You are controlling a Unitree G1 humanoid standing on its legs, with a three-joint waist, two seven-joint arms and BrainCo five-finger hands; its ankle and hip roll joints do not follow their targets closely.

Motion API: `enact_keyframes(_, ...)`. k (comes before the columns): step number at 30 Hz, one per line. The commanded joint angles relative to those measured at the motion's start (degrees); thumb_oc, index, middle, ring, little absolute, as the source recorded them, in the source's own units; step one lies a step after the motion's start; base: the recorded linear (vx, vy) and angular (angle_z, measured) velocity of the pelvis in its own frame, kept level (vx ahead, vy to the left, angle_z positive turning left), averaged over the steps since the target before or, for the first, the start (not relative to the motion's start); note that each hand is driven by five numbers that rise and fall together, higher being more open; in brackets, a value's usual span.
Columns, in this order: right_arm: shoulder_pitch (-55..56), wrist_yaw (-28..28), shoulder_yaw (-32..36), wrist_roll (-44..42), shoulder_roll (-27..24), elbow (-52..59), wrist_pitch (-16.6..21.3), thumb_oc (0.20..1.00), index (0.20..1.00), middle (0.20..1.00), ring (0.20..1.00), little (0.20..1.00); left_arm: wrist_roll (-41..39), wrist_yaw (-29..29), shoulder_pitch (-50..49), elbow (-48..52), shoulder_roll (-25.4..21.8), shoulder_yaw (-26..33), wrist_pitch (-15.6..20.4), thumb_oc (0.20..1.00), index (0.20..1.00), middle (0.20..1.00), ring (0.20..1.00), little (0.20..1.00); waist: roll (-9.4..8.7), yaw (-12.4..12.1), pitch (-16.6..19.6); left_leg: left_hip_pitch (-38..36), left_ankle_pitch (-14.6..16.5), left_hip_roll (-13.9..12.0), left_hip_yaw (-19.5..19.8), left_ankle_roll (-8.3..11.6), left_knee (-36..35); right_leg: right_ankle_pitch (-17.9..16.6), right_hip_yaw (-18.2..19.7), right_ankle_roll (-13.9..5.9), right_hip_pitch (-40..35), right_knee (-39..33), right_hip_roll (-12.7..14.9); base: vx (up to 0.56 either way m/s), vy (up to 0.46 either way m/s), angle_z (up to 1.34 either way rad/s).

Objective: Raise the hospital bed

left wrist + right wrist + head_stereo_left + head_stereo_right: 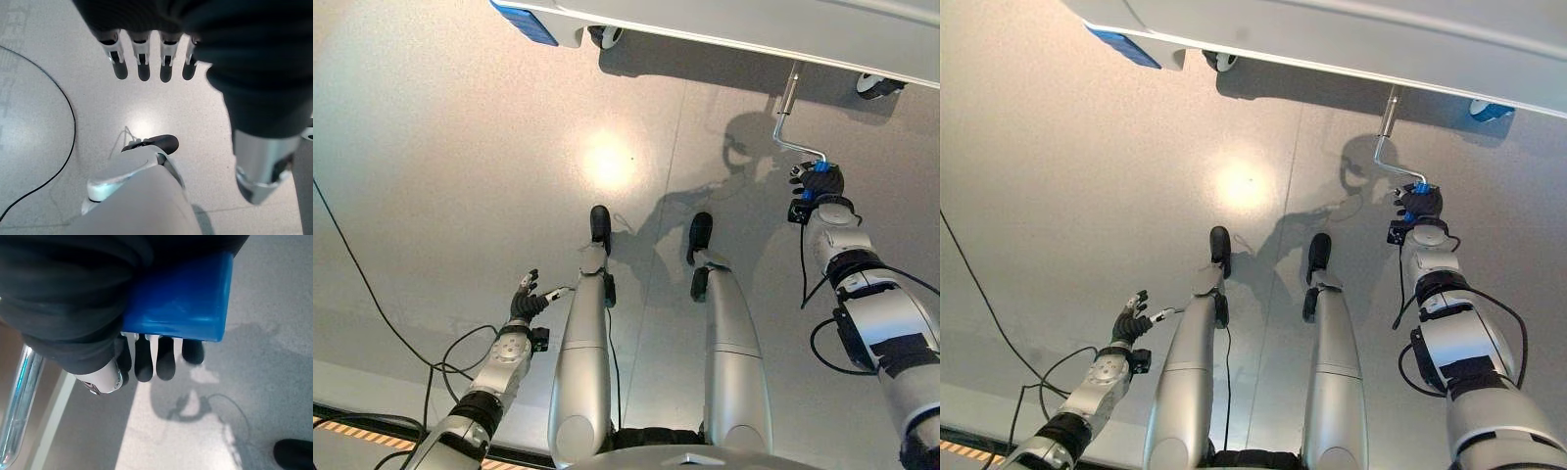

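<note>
The hospital bed's pale frame (pixel 754 29) runs along the far edge of the view. A bent metal crank (pixel 787 110) hangs from it and ends in a blue handle (pixel 819 167). My right hand (pixel 820 184) is closing on that handle. In the right wrist view the blue handle (pixel 181 298) lies in the palm with the fingers (pixel 154 362) not yet curled round it, and the crank's shiny rod (pixel 19 401) shows beside them. My left hand (pixel 525 299) hangs low at my left side, far from the bed. Its fingers (pixel 142 63) are straight and hold nothing.
Two bed casters (pixel 604 36) (pixel 878 86) stand on the grey floor under the frame, and a blue corner piece (pixel 524 22) sits at the bed's left end. A black-and-yellow striped line (pixel 352 429) crosses the floor at the near left.
</note>
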State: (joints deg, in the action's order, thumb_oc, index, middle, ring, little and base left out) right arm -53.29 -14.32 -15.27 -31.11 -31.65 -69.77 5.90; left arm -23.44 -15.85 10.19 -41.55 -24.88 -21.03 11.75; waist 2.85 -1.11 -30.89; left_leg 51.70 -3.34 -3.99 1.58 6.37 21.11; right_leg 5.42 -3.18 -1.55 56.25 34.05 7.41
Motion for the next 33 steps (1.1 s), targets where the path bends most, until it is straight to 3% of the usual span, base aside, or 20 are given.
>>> enact_keyframes(1, 5.87, 0.08, -1.78, 0.3, 0.8, 0.47, -0.47, 0.2, 0.2, 0.2, 0.2, 0.2, -1.41, -0.49, -1.73, 0.46, 0.93, 0.87, 0.36, 1.0, 1.0, 1.0, 1.0, 1.0, 2.48, -0.24, 1.09, 2.13, 2.61, 1.16, -1.09, -2.11, 5.31, -4.65, 1.41, -5.0, -0.12, -2.89, 0.37, 0.0, 0.0, 0.0)
enact_keyframes(20, 0.3, -0.26, -7.43, 12.35, 3.29, -1.73, -3.51, 0.2, 0.2, 0.2, 0.2, 0.2, -0.23, 0.48, -3.18, 3.07, -1.44, 0.76, 0.37, 1.0, 1.0, 1.0, 1.0, 1.0, 3.14, -3.05, 1.09, 3.99, 2.24, 2.44, 0.83, -2.6, 5.92, -3.88, -0.43, -5.56, 0.37, -1.41, 1.82, 0.01, -0.006, 0.05)
enact_keyframes(26, -3.33, -0.49, -5.62, 13.05, -0.1, -7.69, -4.39, 0.2, 0.2, 0.2, 0.2, 0.2, -0.09, 1.47, -4.19, 8.67, -2.28, -1.22, 0.69, 1.0, 1.0, 1.0, 1.0, 1.0, 5.81, -6.4, 1.09, 6.98, 3.41, 3.77, 2.51, -2.8, 8.7, -1.71, -1.99, -6.0, 1.79, 2.3, 3.39, 0.03, 0.015, 0.09)
enact_keyframes(33, -7.42, -0.22, -6.86, 15.11, -2.9, -9.67, -5.42, 0.2, 0.2, 0.2, 0.2, 0.2, 0.37, 1.36, -4.33, 10.86, -3.38, -1.59, 0.97, 1.0, 1.0, 1.0, 1.0, 1.0, 7.1, -8.21, 1.09, 11.12, 5.22, 4.37, 3.09, -3.14, 12.44, 0.62, -2.35, -5.86, 5.34, 7.09, 4.67, 0.05, 0.034, 0.19)
